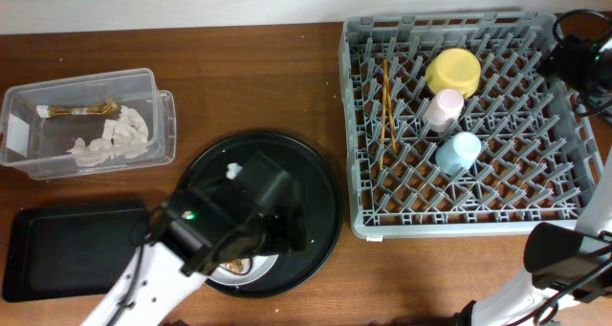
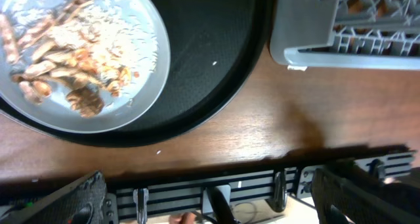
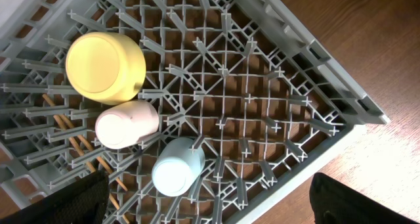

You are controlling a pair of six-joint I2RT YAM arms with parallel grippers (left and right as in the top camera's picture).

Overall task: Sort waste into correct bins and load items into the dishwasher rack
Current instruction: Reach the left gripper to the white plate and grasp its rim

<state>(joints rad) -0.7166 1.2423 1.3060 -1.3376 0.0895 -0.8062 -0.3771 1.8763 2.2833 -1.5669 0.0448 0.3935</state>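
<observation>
On the right, the rack [image 1: 516,173] holds the bowl [image 1: 453,71] upside down, with the pink cup [image 1: 444,108] and blue cup [image 1: 458,152] tilted among the pegs nearer in. The chopsticks [image 1: 388,106] lie just left of them. Above the rack hangs the right gripper [image 3: 210,184], its jaws spread wide with nothing between them.

At far left, the tub [image 1: 153,77] contains the napkins [image 1: 115,140] and wrapper [image 1: 76,109]. Near left lies the black tray [image 1: 72,245]. Between it and the rack sits the round tray [image 1: 311,187]; on its near side the plate [image 2: 147,53] carries the scraps [image 2: 65,53]. Over that tray's near edge, beside the plate, hovers the left gripper [image 2: 207,184], released and grasping nothing.
</observation>
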